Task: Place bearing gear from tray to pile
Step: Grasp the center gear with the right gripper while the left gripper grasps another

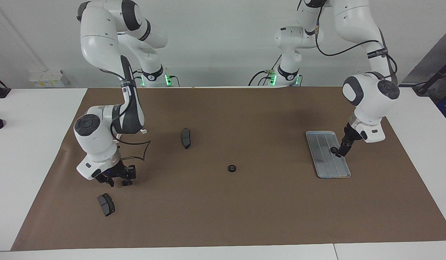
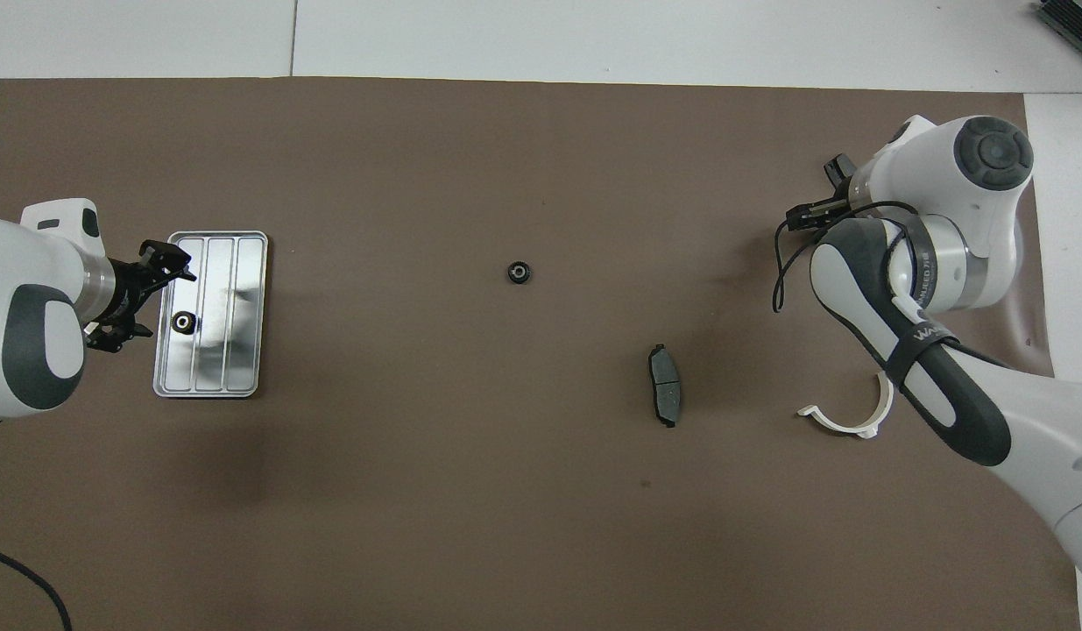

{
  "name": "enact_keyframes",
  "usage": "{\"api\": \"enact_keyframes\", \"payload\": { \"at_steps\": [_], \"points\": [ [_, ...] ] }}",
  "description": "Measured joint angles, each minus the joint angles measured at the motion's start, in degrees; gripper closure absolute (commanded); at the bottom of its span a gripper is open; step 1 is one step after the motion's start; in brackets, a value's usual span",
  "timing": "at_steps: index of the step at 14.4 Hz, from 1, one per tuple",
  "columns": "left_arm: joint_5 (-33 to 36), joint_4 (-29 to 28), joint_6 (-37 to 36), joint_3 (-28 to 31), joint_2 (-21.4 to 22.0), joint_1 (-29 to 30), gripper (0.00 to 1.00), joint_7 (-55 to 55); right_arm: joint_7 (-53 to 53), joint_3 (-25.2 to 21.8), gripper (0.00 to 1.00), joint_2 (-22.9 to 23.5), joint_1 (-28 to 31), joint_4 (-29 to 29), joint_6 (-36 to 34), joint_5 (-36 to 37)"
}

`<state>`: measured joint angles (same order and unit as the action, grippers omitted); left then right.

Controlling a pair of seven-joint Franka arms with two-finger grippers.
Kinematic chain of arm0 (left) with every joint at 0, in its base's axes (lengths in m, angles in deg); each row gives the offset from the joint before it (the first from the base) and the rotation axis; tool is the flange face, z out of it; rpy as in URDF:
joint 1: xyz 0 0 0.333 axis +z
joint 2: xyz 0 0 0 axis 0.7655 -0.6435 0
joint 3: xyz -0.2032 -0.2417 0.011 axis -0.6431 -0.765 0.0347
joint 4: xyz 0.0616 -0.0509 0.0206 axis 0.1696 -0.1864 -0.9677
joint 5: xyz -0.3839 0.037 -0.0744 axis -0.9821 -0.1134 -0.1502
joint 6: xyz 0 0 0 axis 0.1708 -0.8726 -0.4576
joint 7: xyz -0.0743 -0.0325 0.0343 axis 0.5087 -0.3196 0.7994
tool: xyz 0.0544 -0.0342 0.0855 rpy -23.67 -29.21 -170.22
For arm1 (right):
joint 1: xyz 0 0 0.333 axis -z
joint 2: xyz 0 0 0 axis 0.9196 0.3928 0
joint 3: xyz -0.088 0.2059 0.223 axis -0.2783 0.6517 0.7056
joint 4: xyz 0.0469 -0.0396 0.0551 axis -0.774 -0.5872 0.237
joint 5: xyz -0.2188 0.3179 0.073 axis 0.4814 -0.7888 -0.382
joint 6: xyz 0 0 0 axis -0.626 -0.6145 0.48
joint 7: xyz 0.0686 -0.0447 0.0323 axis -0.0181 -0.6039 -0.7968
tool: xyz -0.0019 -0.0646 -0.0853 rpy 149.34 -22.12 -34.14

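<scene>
Facing view: the left gripper [image 1: 339,151] is noted low over the tray [image 1: 324,160], at the tray's long side toward the left arm's end of the table. The bearing gear [image 1: 333,149] lies on the tray just beside the tips; contact cannot be told. The pile [image 1: 232,168] is marked mid-mat by a single black gear, with a brake pad [image 1: 186,138] nearer the robots and apart from it. The right gripper [image 1: 117,180] is held low near a second pad [image 1: 106,204], fingers spread and a small black gear between them (this arm is judged to be at work).

- Risk: if the descent is made with the gear off the jaws' centre line, a fingertip is likely to be set on the gear, which would be pushed along the ridges rather than enclosed.
- Risk: the tray looks light, so it may be shoved or tilted by a finger catching its rim.

Overhead view: the left gripper's fingers [image 2: 166,258] are seen wide apart, empty, straddling the tray's rim. The gear is seen in the tray lane next to that rim, closer to one finger than the other. A white bracket [image 2: 847,419] lies by the right arm, well apart from the pile.

- Risk: a shallow pinch on so small a round part may be lost on the long carry to the pile, and a dropped gear could roll off across the mat.
</scene>
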<state>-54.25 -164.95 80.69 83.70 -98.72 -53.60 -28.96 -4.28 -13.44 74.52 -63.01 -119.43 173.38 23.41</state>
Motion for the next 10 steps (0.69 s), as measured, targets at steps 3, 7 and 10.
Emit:
{"api": "enact_keyframes", "payload": {
  "at_steps": [3,7,10],
  "points": [
    [0.0,-2.0,1.6,-0.1,0.0,0.2,0.3,-0.1,10.1,0.3,0.27,-0.8,-8.6,1.2,0.1,-0.1],
    [0.0,-2.4,1.9,0.0,0.0,0.3,0.43,-0.4,23.0,0.3,0.27,-1.0,-20.9,3.2,2.4,-0.1],
    [0.0,-2.7,3.4,0.0,0.0,0.3,0.43,-0.4,28.7,0.2,0.28,-1.0,-26.1,3.2,5.4,-0.1]
  ]
}}
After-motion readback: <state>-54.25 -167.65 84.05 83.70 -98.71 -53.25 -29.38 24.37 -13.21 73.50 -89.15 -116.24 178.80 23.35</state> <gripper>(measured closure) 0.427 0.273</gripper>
